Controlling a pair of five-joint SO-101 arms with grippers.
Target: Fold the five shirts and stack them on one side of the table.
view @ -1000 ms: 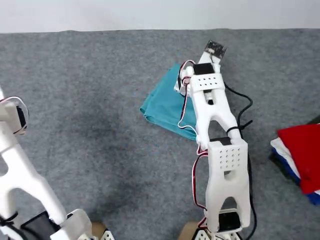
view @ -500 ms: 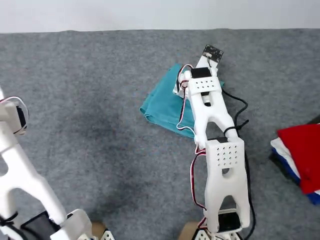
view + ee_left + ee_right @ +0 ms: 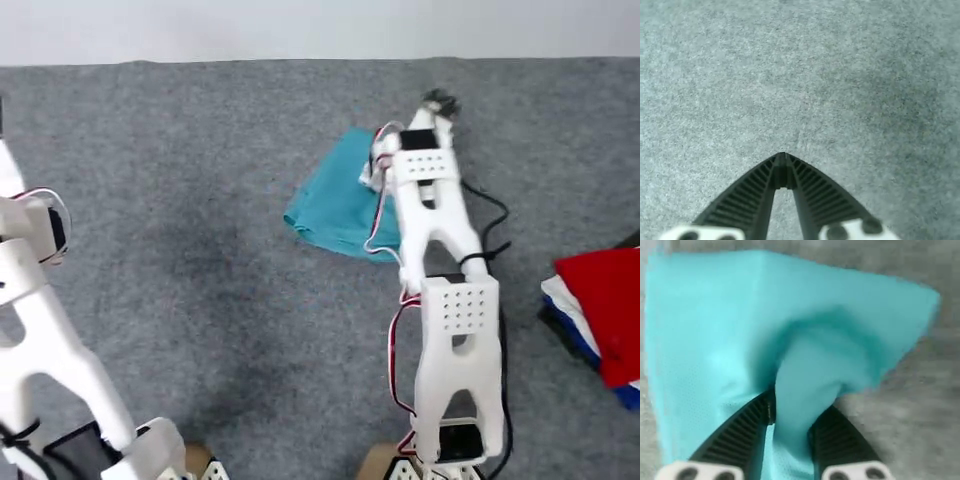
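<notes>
A folded teal shirt (image 3: pixel 338 203) lies on the grey table near its middle, partly under the right arm. In the right wrist view my right gripper (image 3: pixel 790 407) is shut on a bunched fold of the teal shirt (image 3: pixel 730 330), which spreads out beyond the fingers. A stack of folded shirts (image 3: pixel 600 310), red on top with white, blue and dark ones below, sits at the table's right edge. My left gripper (image 3: pixel 782 165) is shut with nothing in it above bare grey felt; the left arm (image 3: pixel 40 300) stands at the table's left edge.
Grey felt table (image 3: pixel 180 220) stretches bare to the left and front of the teal shirt. A pale wall edge (image 3: pixel 300 30) runs along the back. Cables (image 3: pixel 485 225) hang beside the right arm.
The right arm has shifted slightly and its gripper has closed on the teal shirt. The left arm has moved a little at the left edge.
</notes>
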